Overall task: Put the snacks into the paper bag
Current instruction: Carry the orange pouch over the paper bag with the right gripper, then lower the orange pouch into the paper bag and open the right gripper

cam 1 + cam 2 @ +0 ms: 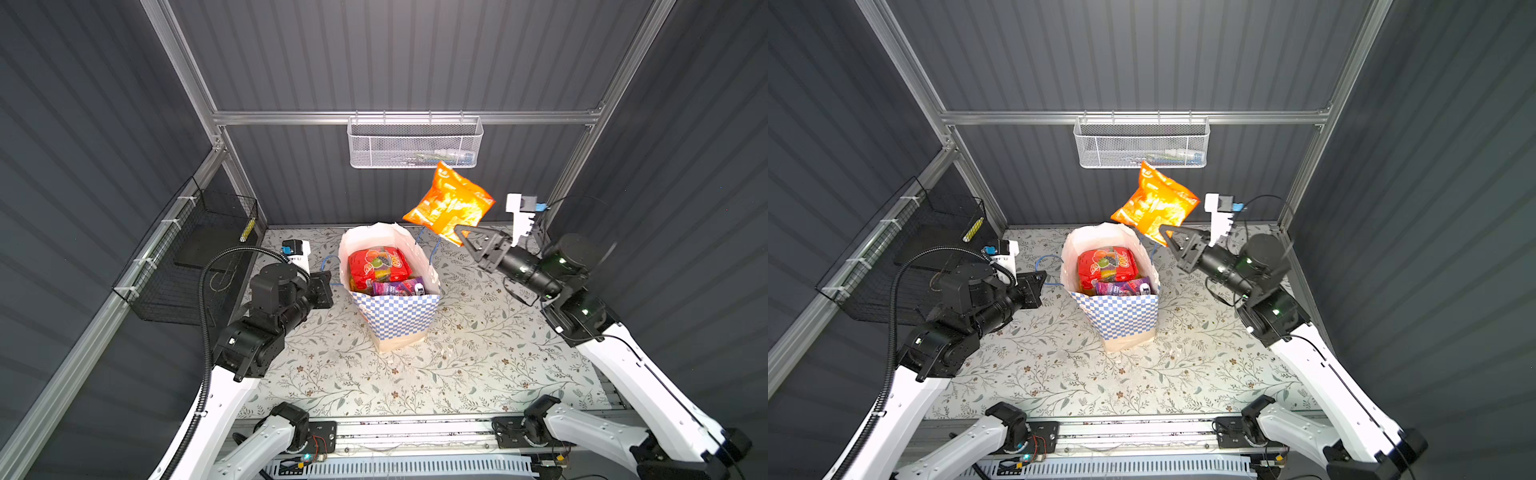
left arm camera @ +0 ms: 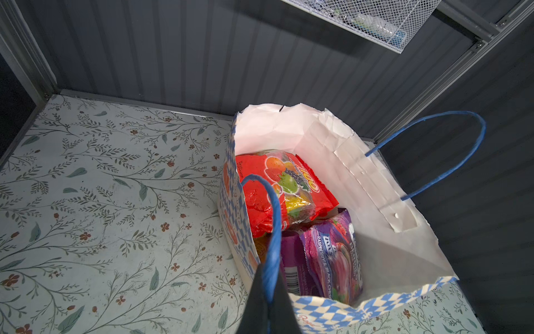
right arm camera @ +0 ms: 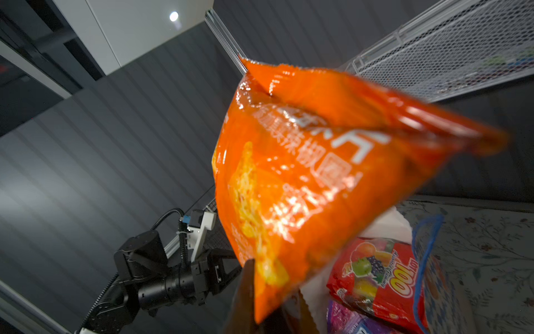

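On the surface (image 1: 478, 365) the bag (image 1: 390, 316) stood open, a red packet (image 1: 376, 266) and a purple packet (image 1: 399, 287) already inside. The orange packet (image 1: 451, 203) hung in the air near its right rim, pinched at one corner by the closed right gripper (image 1: 459, 232). Released there, it might hit the rim and fall outside; the glossy corner might also slip out early. The left gripper (image 1: 328, 284) was closed on the handle (image 2: 273, 219), and a pull could tip the bag.

Light comes from overhead. The floral table (image 1: 478, 365) is bright and the walls (image 1: 83, 124) go dim toward the corners of both top views. The orange packet (image 3: 303, 173) is blurred and glary. The paper bag (image 2: 318, 138) interior is half in shadow. I think the frame edges bow slightly.
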Robot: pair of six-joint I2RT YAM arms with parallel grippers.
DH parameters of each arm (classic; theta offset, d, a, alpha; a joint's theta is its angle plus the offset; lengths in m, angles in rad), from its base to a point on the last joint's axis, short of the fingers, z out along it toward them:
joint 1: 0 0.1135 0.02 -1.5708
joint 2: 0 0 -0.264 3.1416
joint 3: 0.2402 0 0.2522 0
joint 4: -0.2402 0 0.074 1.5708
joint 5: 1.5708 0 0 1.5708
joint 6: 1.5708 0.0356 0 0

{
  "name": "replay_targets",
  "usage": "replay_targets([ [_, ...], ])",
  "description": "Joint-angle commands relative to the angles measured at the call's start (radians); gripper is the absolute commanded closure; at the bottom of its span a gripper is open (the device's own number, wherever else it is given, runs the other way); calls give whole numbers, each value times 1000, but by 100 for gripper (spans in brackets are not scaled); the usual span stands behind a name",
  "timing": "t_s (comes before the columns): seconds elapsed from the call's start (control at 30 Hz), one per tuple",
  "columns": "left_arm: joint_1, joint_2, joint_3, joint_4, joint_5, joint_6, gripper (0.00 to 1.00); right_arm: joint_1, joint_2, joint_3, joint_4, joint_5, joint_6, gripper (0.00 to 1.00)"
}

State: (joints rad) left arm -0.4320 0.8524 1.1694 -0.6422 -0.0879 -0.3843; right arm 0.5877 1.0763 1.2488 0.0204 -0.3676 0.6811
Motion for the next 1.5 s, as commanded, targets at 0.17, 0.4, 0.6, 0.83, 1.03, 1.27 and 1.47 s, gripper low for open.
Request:
replay_targets([
  [0.17,4,-14,-1,35,4,10,100,139,189,68,-256,152,-164,100],
  [0.4,5,-19,-4,36,6,8,100,172,324,88,-256,172,-162,100],
  [0.6,4,-17,-1,32,3,10,100,180,416,148,-286,150,-164,100],
  [0.83,4,-21,-4,33,4,12,100,190,540,175,-323,88,-150,98],
  [1.03,4,-16,-1,30,2,12,100,191,577,189,-356,164,-134,70],
  [1.27,4,-20,-2,30,-1,13,100,266,451,244,-399,419,-240,51],
  [1.47,4,-21,-2,30,2,12,100,284,541,382,-439,351,-274,49],
])
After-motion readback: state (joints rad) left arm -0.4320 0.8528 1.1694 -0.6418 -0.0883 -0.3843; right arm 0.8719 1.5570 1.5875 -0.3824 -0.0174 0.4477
